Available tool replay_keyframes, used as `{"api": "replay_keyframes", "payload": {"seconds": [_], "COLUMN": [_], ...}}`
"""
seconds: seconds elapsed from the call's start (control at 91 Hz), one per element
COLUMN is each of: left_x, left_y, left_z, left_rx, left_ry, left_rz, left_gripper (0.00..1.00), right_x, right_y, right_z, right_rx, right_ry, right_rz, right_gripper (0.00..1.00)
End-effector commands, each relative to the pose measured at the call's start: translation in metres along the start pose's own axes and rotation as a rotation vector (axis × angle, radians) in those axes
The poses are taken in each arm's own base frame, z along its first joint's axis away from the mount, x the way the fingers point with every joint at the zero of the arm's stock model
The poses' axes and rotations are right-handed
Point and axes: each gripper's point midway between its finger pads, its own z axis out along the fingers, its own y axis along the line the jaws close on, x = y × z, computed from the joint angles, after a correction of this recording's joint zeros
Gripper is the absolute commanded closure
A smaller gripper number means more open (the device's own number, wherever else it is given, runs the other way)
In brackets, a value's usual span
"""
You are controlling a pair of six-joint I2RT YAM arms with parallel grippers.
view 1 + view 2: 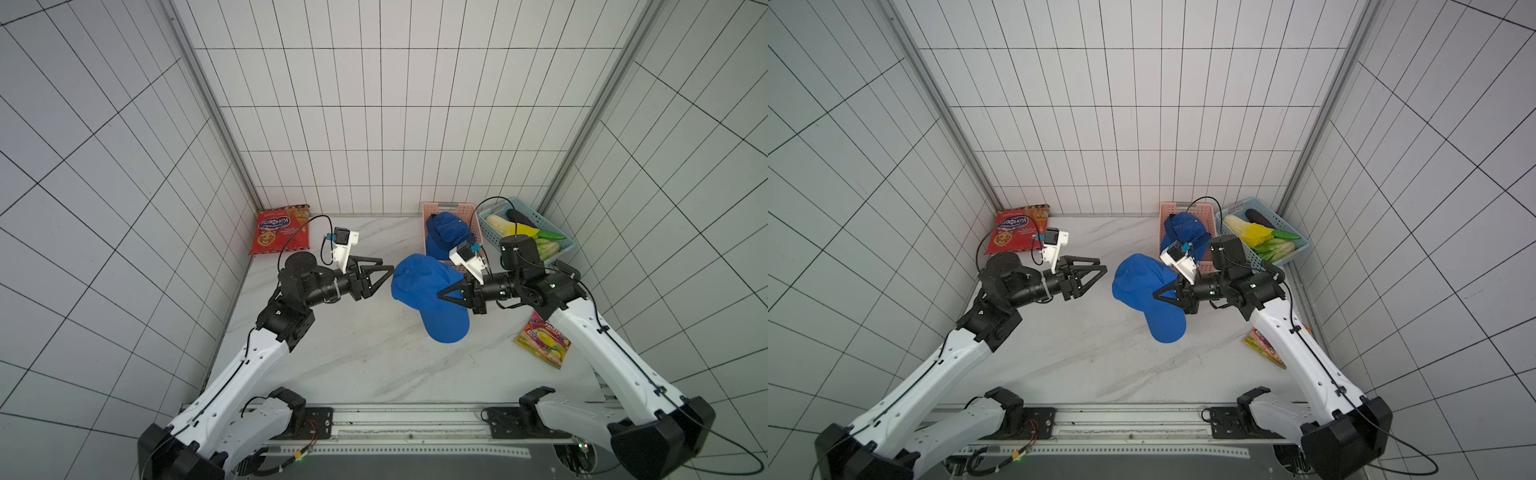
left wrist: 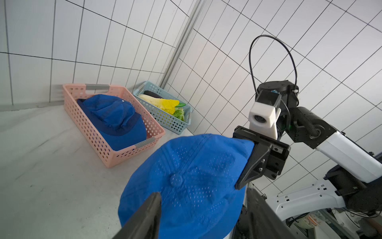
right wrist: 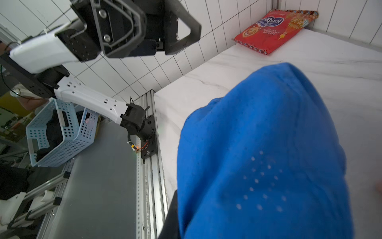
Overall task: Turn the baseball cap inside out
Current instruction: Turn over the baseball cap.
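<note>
The blue baseball cap [image 1: 417, 286] [image 1: 1138, 286] hangs above the middle of the marble table, crown outward with its top button showing, brim [image 1: 446, 326] pointing toward the front. My right gripper [image 1: 444, 294] [image 1: 1158, 296] is shut on the cap's right side; one finger [image 3: 171, 217] lies against the cloth and the other is hidden by it. My left gripper [image 1: 387, 266] [image 1: 1103, 266] stands open just left of the crown, a small gap apart. In the left wrist view the cap [image 2: 186, 186] fills the space beyond my open left fingers [image 2: 148, 213].
A pink basket [image 1: 448, 204] at the back holds another blue cap [image 1: 448, 232]. Beside it a light blue basket [image 1: 548, 224] holds vegetables. A red snack bag [image 1: 280, 230] leans in the back left corner. A colourful packet [image 1: 542, 345] lies by the right arm.
</note>
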Motion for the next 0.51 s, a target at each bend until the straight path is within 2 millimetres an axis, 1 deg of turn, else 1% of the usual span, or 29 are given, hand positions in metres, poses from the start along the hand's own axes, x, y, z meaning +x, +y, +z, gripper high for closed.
{"api": "replay_keyframes", "payload": {"seconds": [0.0, 0.088, 0.143, 0.209, 0.363, 0.495], "left_x": [0.020, 0.038, 0.046, 0.054, 0.058, 0.067], "left_y": [-0.006, -0.010, -0.011, -0.009, 0.006, 0.006], "left_z": [0.009, 0.020, 0.025, 0.029, 0.032, 0.039], "left_rx": [0.025, 0.023, 0.019, 0.001, -0.064, -0.015], "left_ry": [0.138, 0.228, 0.262, 0.280, 0.274, 0.303], "left_rz": [0.121, 0.174, 0.197, 0.213, 0.252, 0.266], "left_gripper": [0.35, 0.36, 0.37, 0.38, 0.36, 0.30], "right_x": [0.016, 0.012, 0.011, 0.010, 0.007, 0.006], "right_y": [0.004, 0.007, 0.008, 0.008, 0.013, 0.015], "right_z": [0.000, -0.001, -0.002, -0.003, -0.004, -0.004], "right_rx": [0.031, 0.033, 0.040, 0.043, 0.034, 0.021], "right_ry": [0.094, 0.088, 0.087, 0.085, 0.073, 0.068], "right_rz": [-0.099, -0.130, -0.138, -0.145, -0.149, -0.143], "right_gripper": [1.00, 1.00, 1.00, 1.00, 1.00, 1.00]}}
